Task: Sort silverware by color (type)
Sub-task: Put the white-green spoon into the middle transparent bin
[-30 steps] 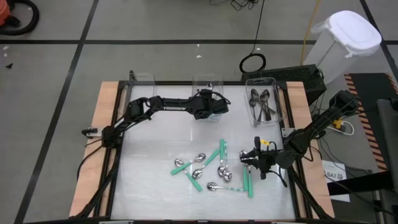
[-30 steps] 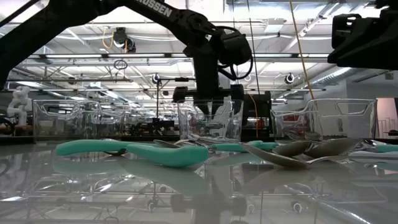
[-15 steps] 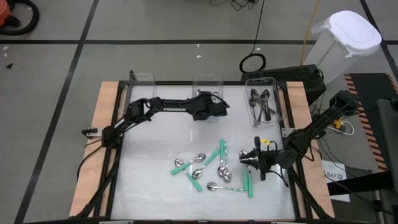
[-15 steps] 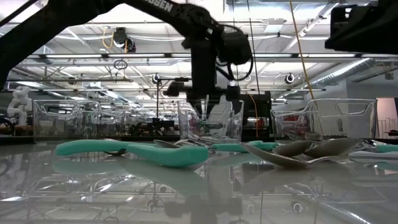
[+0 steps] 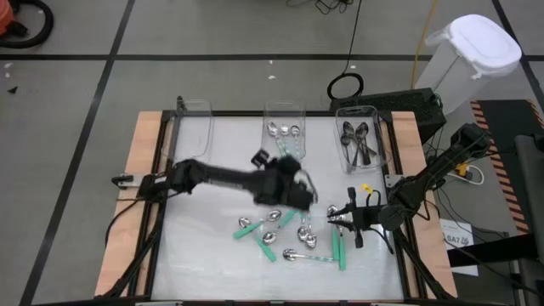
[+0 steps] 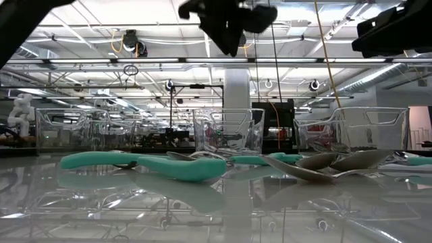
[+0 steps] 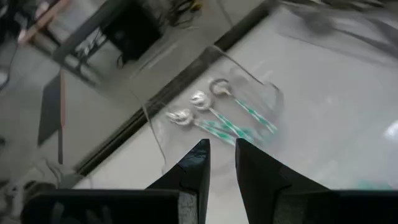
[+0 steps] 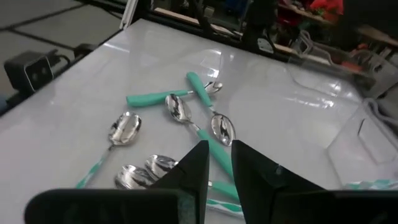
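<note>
The table point(image 5: 204, 246) is white with three clear bins along its far edge; the left bin point(image 5: 195, 109) looks bare, the middle bin point(image 5: 284, 114) holds three teal-handled spoons point(image 5: 283, 132), and the right bin point(image 5: 360, 140) holds a clutch of dark spoons point(image 5: 358, 143). The left arm point(image 5: 212, 177) reaches across the middle of the table, blurred, its gripper point(image 5: 293, 189) up above the loose pile — in its wrist view the two fingers point(image 7: 193, 168) stand a narrow gap apart with nothing between them; the middle bin's spoons lie beyond. The right arm point(image 5: 416, 191) waits by the table's right edge, its gripper point(image 5: 338, 214) just beside the pile; its fingers point(image 8: 194, 167) are likewise a little apart and hold nothing. The pile point(image 5: 289, 234) lies in the near middle of the table: teal-handled spoons crossing one another — silver bowls up, some touching.
</note>
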